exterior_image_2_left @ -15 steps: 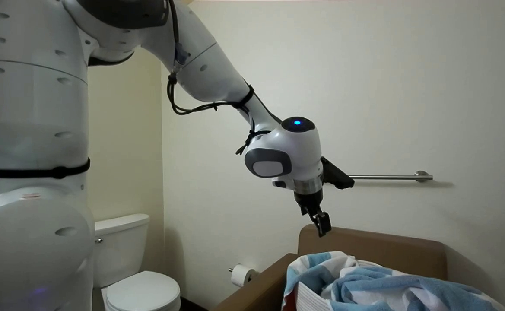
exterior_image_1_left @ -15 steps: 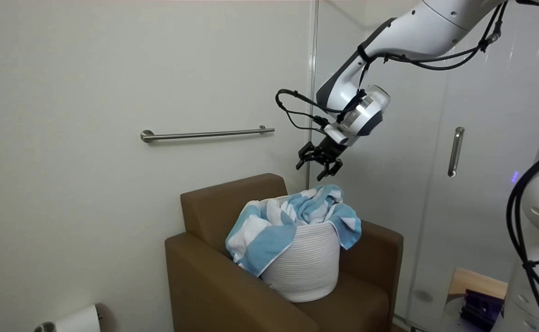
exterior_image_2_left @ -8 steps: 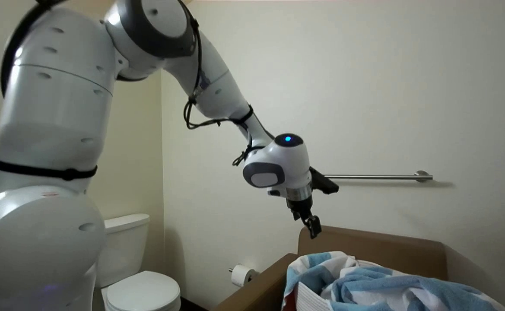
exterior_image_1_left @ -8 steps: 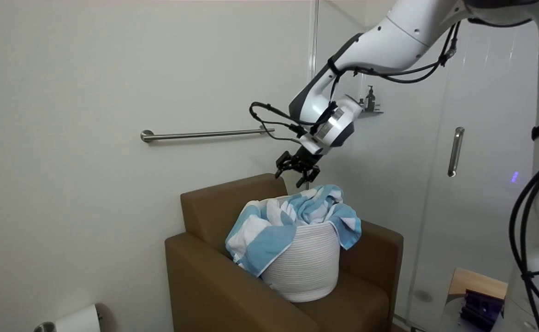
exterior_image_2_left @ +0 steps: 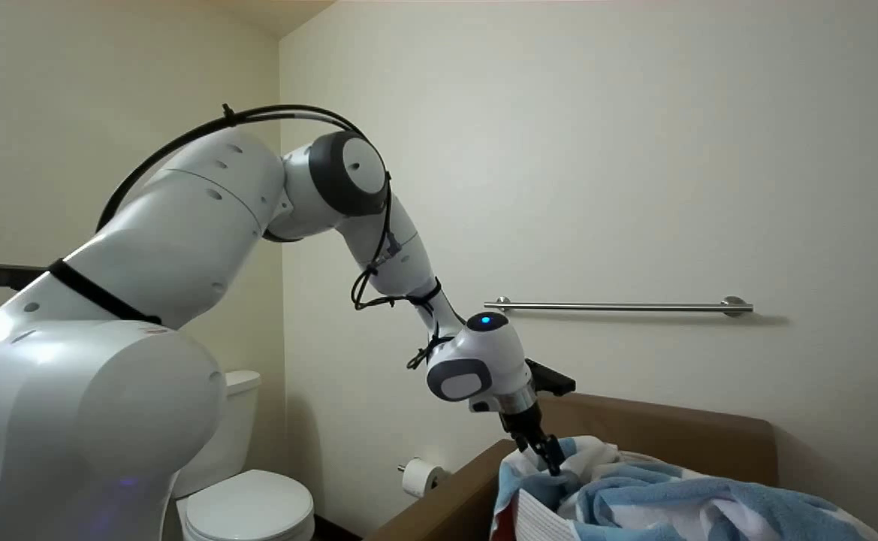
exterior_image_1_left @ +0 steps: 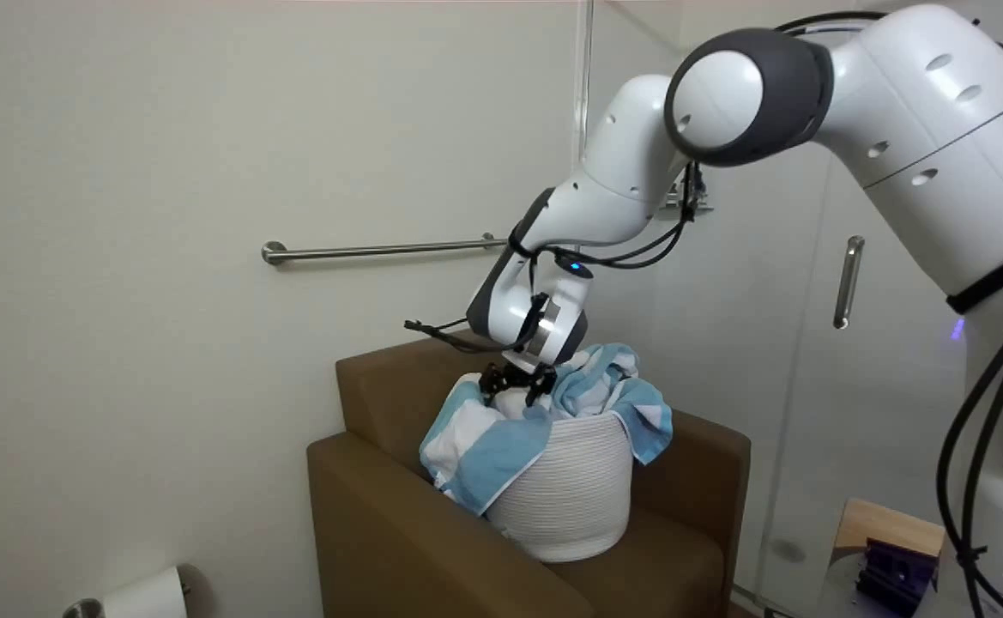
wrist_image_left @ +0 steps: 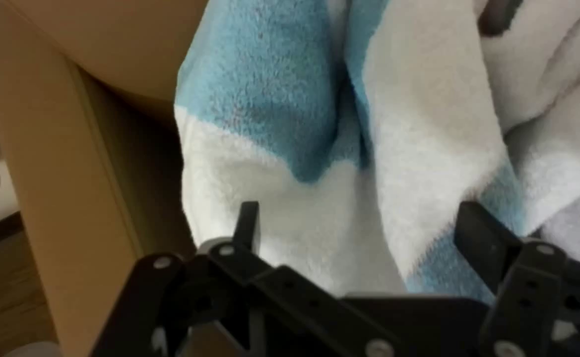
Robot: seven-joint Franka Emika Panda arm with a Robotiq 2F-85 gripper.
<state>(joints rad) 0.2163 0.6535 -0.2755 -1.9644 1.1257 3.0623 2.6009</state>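
Before a pale wall stands a brown armchair; in it sits a white basket, a striped towel spilling over its rim. The 2 fingers stand spread at the towel, pinching nothing; contact is unclear. Closing on several folds might tug the basket along; too shallow a bite might slip. Folds between the fingers show in the wrist view, the basket's side only in the exterior views.

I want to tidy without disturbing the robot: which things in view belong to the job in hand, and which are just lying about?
Likely part of the job:
striped towel
white basket it drapes over
brown armchair under the basket
open hand at the towel

Just around, apparently:
metal wall bar
toilet paper roll
toilet
door handle
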